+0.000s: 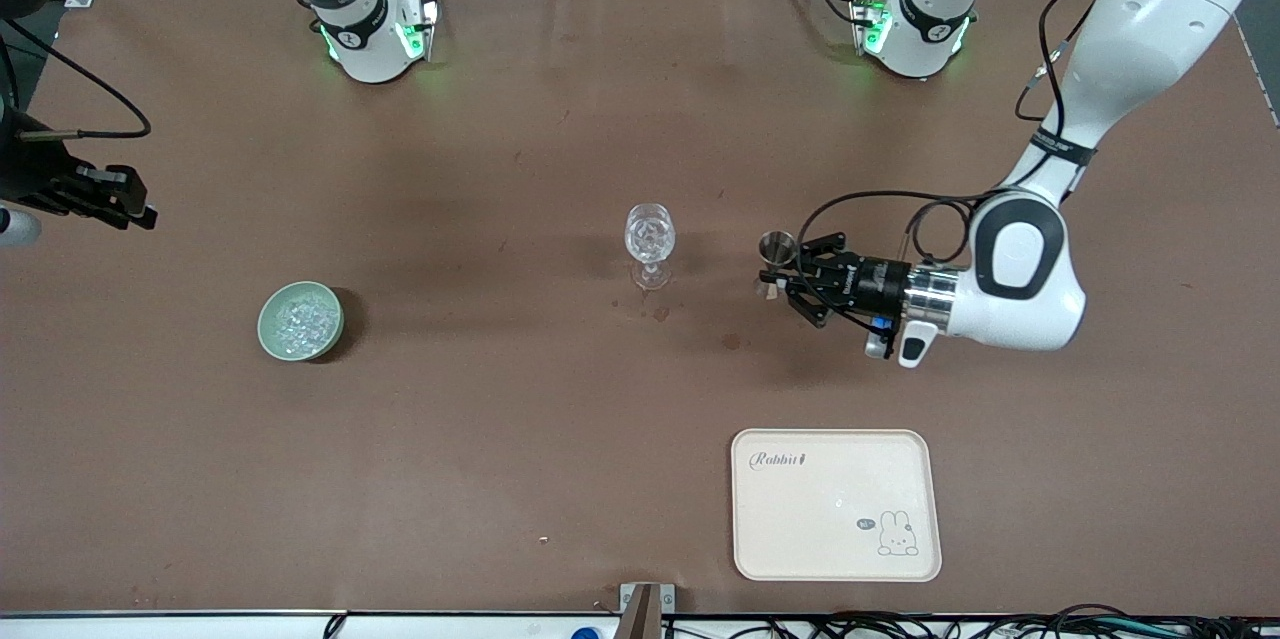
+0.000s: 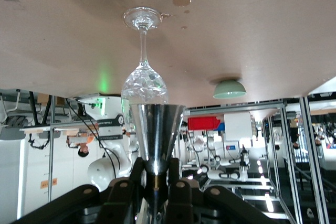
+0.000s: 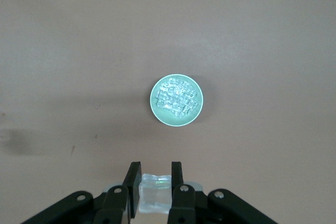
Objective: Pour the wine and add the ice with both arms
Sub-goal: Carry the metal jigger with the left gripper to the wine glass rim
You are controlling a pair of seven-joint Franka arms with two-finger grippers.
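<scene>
Currently the left gripper [image 1: 782, 281] is clamped on the jigger [image 1: 775, 249], upright, beside the stemmed glass [image 1: 650, 237] at mid-table. Right gripper [image 3: 156, 184] is up over the table, pinching a clear ice chunk [image 3: 155, 192]. Bowl [image 1: 301, 321] with ice [image 1: 300, 320] sits toward the right arm's end. Tray [image 1: 836, 504] lies nearer the camera.

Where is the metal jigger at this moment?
The left gripper holds the jigger upright beside the stemmed glass, toward the left arm's end of the table.
</scene>
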